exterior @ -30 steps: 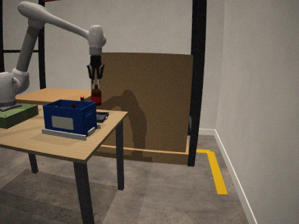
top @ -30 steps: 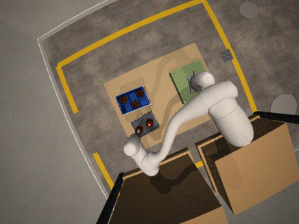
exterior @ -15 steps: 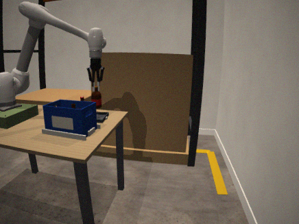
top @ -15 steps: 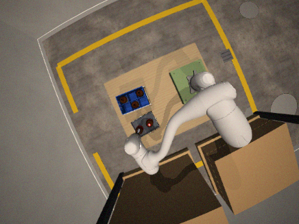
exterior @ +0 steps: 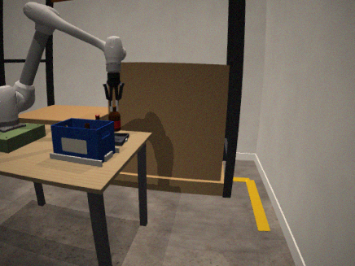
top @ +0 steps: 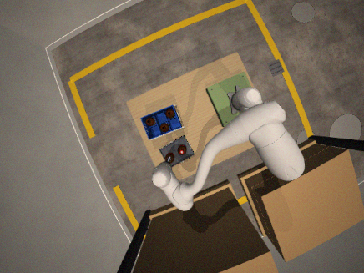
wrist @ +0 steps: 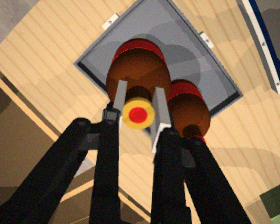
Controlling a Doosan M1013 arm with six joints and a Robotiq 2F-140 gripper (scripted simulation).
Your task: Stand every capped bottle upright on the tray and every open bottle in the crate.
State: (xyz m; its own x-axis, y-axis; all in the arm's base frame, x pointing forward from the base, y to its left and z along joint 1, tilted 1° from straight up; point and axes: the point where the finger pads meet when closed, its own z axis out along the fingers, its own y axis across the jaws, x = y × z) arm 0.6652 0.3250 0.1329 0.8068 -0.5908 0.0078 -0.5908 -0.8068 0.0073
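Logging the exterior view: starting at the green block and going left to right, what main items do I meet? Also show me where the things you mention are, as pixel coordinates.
Green block (top: 219, 95) (exterior: 24, 136) (wrist: 270, 202), blue crate (top: 166, 133) (exterior: 95, 144) (wrist: 267, 37), dark tray (top: 173, 145) (exterior: 122, 139) (wrist: 215, 75), thick black post (top: 134, 241) (exterior: 236, 83).

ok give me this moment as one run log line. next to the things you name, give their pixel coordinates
gripper (exterior: 114, 107) (wrist: 138, 96): shut on bottle (top: 169, 156) (exterior: 114, 121) (wrist: 138, 75) | touching tray (top: 173, 146) (exterior: 121, 138) (wrist: 160, 20): unclear | second bottle (top: 182, 149) (exterior: 97, 116) (wrist: 190, 112): on tray | crate (top: 179, 127) (exterior: 98, 146) (wrist: 263, 30): three bottles inside

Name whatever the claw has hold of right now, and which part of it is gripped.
The claw holds a brown bottle with a red band, pinched by its neck, just below the yellow-rimmed top.
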